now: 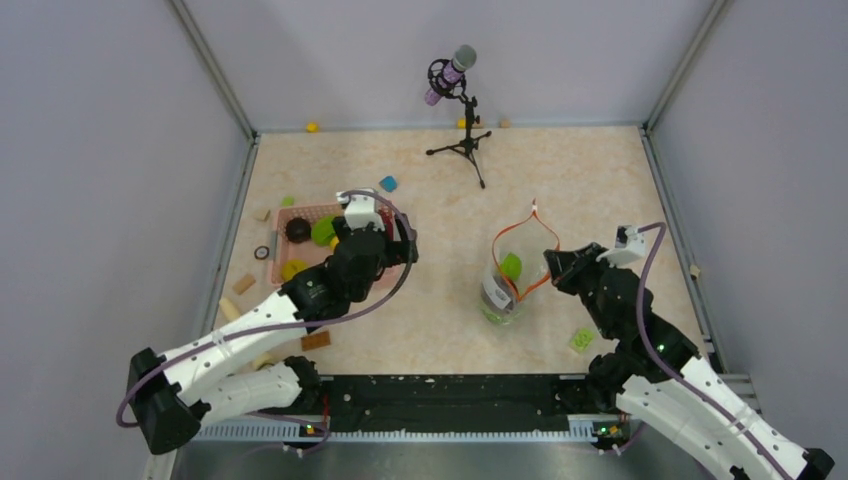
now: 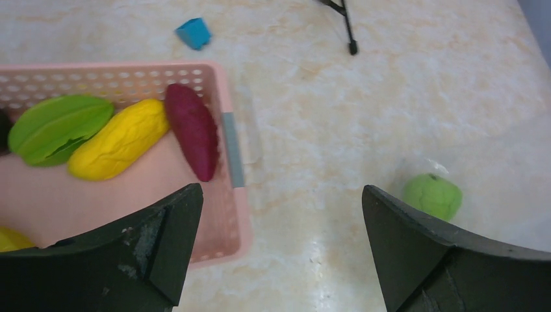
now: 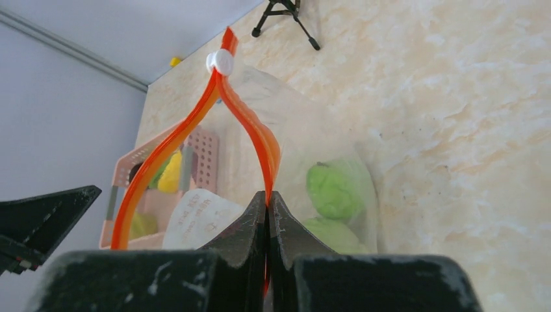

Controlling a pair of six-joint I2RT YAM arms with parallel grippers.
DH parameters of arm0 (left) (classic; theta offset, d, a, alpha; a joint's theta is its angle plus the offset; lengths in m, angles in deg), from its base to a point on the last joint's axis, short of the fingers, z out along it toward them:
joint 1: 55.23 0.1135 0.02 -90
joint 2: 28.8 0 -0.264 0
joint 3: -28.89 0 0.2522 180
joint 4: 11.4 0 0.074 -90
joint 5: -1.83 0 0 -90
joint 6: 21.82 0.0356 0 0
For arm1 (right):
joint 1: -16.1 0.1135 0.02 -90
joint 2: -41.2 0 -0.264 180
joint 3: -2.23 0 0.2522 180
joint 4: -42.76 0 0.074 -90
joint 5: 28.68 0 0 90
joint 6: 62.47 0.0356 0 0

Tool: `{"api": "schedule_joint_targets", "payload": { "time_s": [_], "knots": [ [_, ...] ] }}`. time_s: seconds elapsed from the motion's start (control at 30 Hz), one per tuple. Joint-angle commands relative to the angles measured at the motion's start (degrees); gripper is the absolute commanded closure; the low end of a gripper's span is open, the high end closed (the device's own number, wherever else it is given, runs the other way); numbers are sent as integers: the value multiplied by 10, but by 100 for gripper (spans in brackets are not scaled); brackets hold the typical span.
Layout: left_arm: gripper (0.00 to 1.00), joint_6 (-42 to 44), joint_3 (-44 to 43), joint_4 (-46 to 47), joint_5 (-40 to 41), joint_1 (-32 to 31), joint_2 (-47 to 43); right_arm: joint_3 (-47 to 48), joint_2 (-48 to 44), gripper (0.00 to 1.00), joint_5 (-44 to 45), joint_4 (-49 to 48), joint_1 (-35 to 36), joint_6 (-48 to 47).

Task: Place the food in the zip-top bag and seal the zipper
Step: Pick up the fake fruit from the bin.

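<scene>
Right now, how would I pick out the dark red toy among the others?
Look at the pink basket on the left side of the table. Inside, along the wall facing the clear bag, lies the dark red toy, next to a yellow toy and a green toy. It alone is dark red, slim and pointed.

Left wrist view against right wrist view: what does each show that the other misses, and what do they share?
Left wrist only: the maroon piece, the blue block. Right wrist only: the right gripper shut on the zipper, the white slider, the label on the zip-top bag. Both: the left gripper, the pink basket, the yellow piece, a light green piece, the tripod foot.
</scene>
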Motion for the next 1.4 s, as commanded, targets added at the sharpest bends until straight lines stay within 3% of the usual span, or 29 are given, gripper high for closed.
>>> {"api": "schedule_joint_targets", "payload": {
  "time_s": [0.0, 0.3, 0.53, 0.8, 1.07, 1.37],
  "knots": [
    [3, -62, 33, -21, -16, 90, -39, 13, -10, 100, 10, -17, 1, -42],
    [3, -129, 83, -57, -38, 261, -40, -5, -13, 100, -14, -58, 1, -78],
    [3, -95, 117, 48, -160, 356, 2, -12, -12, 100, -26, -71, 0, -89],
    [3, -70, 86, 126, -263, 442, 138, -14, -18, 100, -32, -72, 0, -91],
    [3, -71, 65, 180, -308, 487, 229, -14, -18, 100, -29, -73, 1, -97],
    [3, -23, 41, 204, -456, 489, 284, -14, -21, 100, -27, -74, 1, -100]
  ]
}}
